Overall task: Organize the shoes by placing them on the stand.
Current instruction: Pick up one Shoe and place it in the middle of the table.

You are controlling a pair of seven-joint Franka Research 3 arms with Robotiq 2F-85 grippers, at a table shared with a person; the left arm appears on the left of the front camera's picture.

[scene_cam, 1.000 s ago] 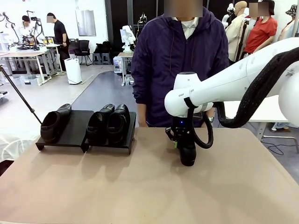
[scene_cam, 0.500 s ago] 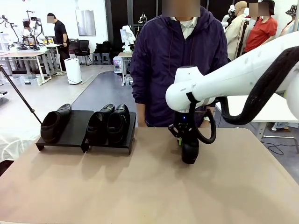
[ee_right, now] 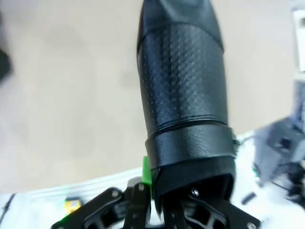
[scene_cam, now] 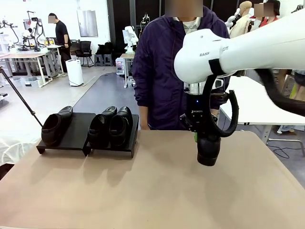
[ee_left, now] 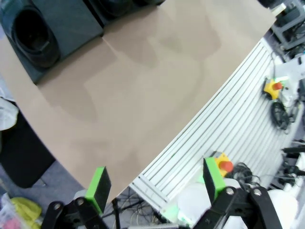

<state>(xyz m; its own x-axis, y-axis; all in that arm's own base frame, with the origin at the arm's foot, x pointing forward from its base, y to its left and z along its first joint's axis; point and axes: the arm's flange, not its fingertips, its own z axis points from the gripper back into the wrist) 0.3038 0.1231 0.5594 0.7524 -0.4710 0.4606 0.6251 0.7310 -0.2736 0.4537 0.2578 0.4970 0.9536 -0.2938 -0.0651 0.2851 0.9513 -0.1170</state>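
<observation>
Front view: my right end effector (scene_cam: 208,143) pinches a shoe (scene_cam: 208,150), hanging toe-down clear above the desk (scene_cam: 143,191).
Three shoes (scene_cam: 109,125) sit on the stand (scene_cam: 76,136); my left end effector (ee_left: 155,183) is spread wide.

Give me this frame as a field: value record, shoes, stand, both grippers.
shoes on stand: three; one on the left panel, two on the right panel
fourth shoe: clamped in the right gripper, hanging toe-down above the table
stand: far left of the table, room free on the left panel
left gripper: open, empty, over the table edge
person: standing at the far side
</observation>
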